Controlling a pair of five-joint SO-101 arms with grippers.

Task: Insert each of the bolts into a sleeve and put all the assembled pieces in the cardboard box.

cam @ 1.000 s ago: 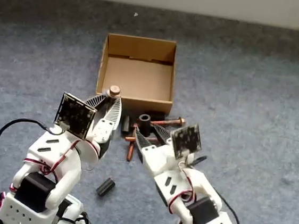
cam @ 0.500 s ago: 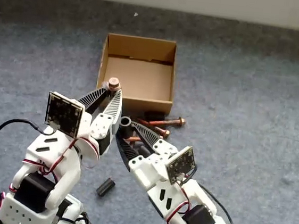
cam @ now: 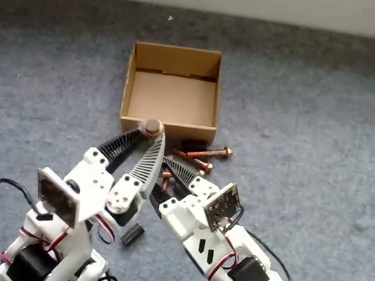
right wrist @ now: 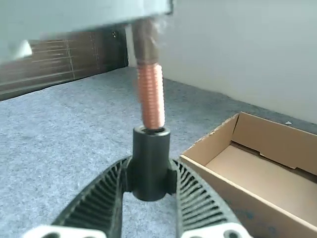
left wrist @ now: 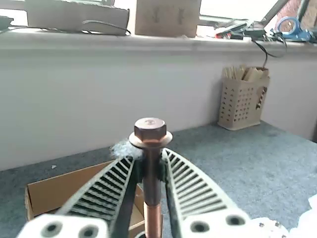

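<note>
High view: clamps a copper-coloured hex-head metal bolt [cam: 151, 127] in the left gripper [cam: 149, 135], by the near wall of the open brown cardboard box [cam: 127, 87]. Left wrist view: pinches the shank upright. Right wrist view: squeezes a black cylindrical plastic sleeve [right wrist: 150, 158] in the right gripper [right wrist: 150, 173] — threaded tip meeting its bore.

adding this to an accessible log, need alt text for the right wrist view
The right gripper grips an upright black sleeve, and the threaded end of a copper bolt points down from above, its tip at the sleeve's mouth. An open cardboard box sits beside them on grey carpet.
</note>
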